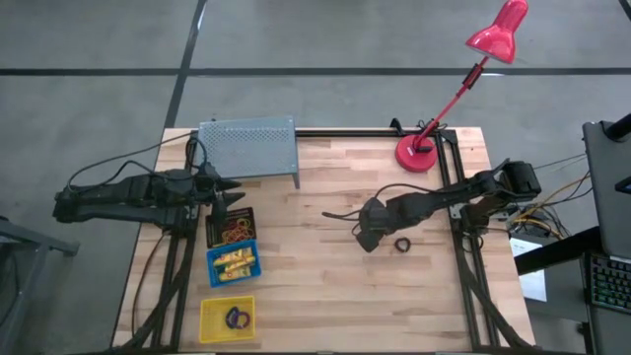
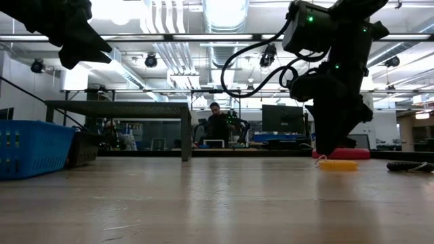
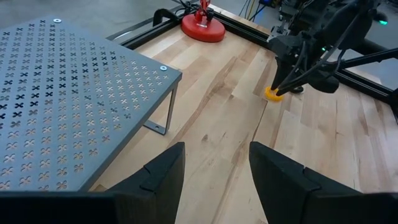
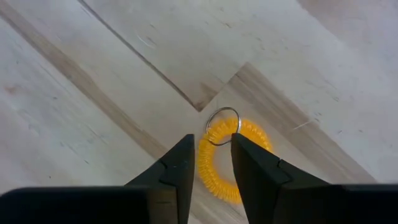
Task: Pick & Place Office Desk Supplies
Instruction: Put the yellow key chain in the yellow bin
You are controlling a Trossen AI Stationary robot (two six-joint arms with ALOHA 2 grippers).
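On the right half of the table, my right gripper (image 4: 210, 163) is down at the wood over a yellow coil (image 4: 231, 163), a spiral wrist band with a thin metal ring (image 4: 222, 126) hooked to it. My 2 fingers are partly open, one on each side of the coil's near arc; I can't tell if they pinch it yet. I judge the coil light, soft and springy: it will squash and stretch, and may roll out of a loose pinch. The ring is stiff but thin and slick, a poor hold. Best to nip across the coil's cord, low to the wood. A dark ring (image 1: 402, 244) lies just beside me. My left gripper (image 3: 214, 171) waits open by the mesh shelf (image 3: 68, 93), above the bins (image 1: 234, 264).
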